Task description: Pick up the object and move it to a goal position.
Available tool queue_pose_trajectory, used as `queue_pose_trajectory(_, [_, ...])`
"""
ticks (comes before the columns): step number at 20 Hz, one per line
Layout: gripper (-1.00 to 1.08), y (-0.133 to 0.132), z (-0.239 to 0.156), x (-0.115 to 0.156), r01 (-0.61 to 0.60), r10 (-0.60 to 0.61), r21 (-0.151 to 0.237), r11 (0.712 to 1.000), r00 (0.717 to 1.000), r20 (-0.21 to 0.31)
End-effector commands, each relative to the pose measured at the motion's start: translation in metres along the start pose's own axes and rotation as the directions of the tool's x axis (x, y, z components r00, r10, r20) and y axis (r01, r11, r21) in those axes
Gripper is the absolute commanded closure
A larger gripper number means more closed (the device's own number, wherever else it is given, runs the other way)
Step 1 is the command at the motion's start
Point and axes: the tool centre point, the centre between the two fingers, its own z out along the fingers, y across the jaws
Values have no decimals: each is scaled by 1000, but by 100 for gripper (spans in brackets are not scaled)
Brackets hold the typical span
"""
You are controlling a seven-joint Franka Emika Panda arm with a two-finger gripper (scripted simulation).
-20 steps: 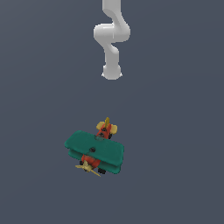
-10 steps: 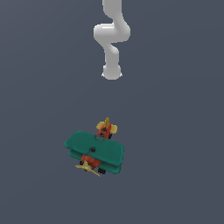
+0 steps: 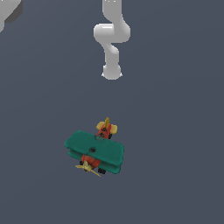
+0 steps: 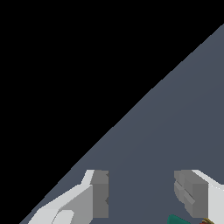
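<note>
The grey bench (image 3: 183, 131) fills the exterior view from edge to edge, a plain flat surface with wide open room on every side of the one thing lying on it. In the wrist view its far edge runs as a straight diagonal line, with black beyond.

The white arm (image 3: 111, 37) comes in at the top of the exterior view, bends through a rounded joint and ends in a blunt white cap well above the toy in the picture, apart from it. A second white piece shows at the top corner on the exterior view's left.

The toy biplane (image 3: 95, 150) sits on the bench in the lower middle of the exterior view, well clear of all picture edges. Its two teal wings are stacked, the tan propeller points toward the lower edge, and the yellow tail points toward the arm.

In the wrist view the pincer (image 4: 141, 192) is spread wide, with bare bench between its two grey fingertips (image 4: 99, 192), holding nothing. A sliver of teal wing shows just beside one finger.
</note>
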Motion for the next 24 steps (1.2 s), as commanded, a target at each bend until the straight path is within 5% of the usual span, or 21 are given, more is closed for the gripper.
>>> queue_pose_trajectory(1, [-20, 22, 3, -10, -30, 30, 13, 999, 999, -16])
queue_pose_trajectory(12, [-20, 116, 29, -73, -171, 174, 48, 984, 983, -56])
queue_pose_trajectory(24, [-20, 209, 72, -182, -330, 332, 49, 943, 942, -52])
